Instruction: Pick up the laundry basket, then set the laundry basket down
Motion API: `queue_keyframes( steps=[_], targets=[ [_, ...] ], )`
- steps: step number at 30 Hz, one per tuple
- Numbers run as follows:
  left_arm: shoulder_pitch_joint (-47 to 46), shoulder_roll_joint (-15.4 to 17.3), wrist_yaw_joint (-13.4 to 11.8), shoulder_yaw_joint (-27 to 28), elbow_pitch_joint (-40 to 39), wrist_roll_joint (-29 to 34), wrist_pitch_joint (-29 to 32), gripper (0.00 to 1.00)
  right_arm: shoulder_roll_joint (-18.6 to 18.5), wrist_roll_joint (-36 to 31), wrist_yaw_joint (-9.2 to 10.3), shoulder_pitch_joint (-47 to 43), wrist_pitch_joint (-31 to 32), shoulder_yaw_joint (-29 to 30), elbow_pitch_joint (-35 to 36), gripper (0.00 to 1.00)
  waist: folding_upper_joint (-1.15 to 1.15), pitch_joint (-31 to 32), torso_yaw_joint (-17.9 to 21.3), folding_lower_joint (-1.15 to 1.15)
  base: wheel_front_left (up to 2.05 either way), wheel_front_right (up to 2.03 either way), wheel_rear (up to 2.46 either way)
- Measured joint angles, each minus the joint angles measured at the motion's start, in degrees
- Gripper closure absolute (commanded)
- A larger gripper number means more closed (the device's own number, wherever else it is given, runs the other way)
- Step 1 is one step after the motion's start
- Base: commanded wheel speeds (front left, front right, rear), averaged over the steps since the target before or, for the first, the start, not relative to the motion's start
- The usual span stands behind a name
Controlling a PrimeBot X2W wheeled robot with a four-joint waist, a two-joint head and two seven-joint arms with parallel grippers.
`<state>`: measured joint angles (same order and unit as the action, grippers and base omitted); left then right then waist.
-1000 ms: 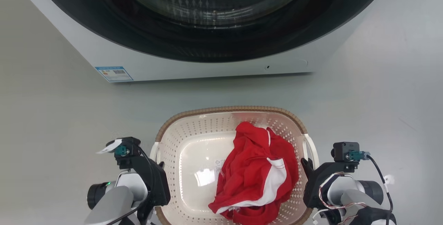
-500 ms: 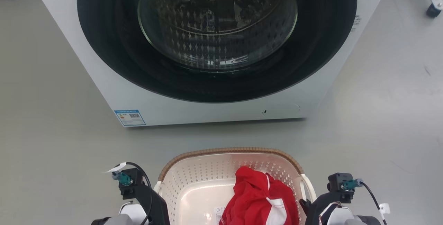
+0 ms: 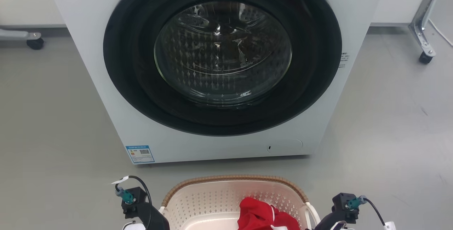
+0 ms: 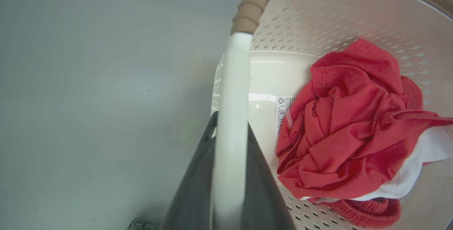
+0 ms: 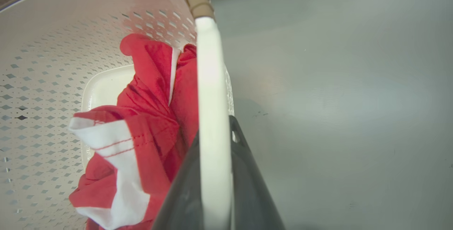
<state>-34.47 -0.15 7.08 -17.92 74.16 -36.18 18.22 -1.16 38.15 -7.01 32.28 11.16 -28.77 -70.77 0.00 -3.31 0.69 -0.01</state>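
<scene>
Between the two grippers, at the near edge of the head view, is the laundry basket (image 3: pixel 212 198). Its brown rim trim (image 3: pixel 233 178) faces the washing machine (image 3: pixel 219 63), which stands farther off on the grey floor (image 3: pixel 53 124). The left gripper (image 4: pixel 230 131) is clamped on the basket's left white handle (image 4: pixel 233 81), with one dark finger pressed to each side of the bar. The right gripper (image 5: pixel 214 131) grips the right handle (image 5: pixel 208 74) the same way, its fingers narrow around it. A crumpled red garment (image 4: pixel 347 124) with white trim lies inside the basket, toward its right side and close to the right handle. The basket's underside hangs clear of the floor.
</scene>
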Motion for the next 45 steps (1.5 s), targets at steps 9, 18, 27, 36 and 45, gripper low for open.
queue_keyframes(
  steps=[9, 18, 27, 36, 45],
  targets=[
    [2.0, 0.1, 0.0, 0.4, 0.3, -1.3, 2.9, 1.00, -0.1, 2.2, -0.02, -1.6, 3.9, -1.4, 0.2, 1.00, 0.00, 3.3, 0.2, 0.00, 0.00, 0.00, 0.00],
    [3.7, 0.2, -0.1, 0.5, 0.4, -2.2, 4.4, 1.00, -0.2, 3.3, -0.02, -2.6, 6.0, -2.3, 0.1, 1.00, 0.00, 5.2, 0.7, 0.00, 0.00, 0.00, 0.00],
    [4.5, 0.2, -0.3, 0.5, 0.4, -2.4, 5.2, 1.00, -0.2, 4.2, 0.02, -3.4, 6.5, -2.7, -0.1, 1.00, 0.01, 5.8, 1.1, 0.01, 0.00, 0.00, 0.00],
    [5.4, 0.2, -0.6, 0.4, 0.4, -2.9, 5.6, 1.00, -0.2, 4.8, 0.20, -3.5, 7.1, -3.2, -0.2, 1.00, 0.01, 6.1, 1.3, 0.01, 0.00, 0.00, 0.00],
    [5.4, 0.2, -0.8, 0.4, 0.4, -3.0, 5.9, 1.00, -0.2, 5.2, 0.46, -3.5, 7.2, -3.8, -0.2, 1.00, 0.01, 6.0, 1.2, 0.01, 0.00, 0.00, 0.00]
  ],
)
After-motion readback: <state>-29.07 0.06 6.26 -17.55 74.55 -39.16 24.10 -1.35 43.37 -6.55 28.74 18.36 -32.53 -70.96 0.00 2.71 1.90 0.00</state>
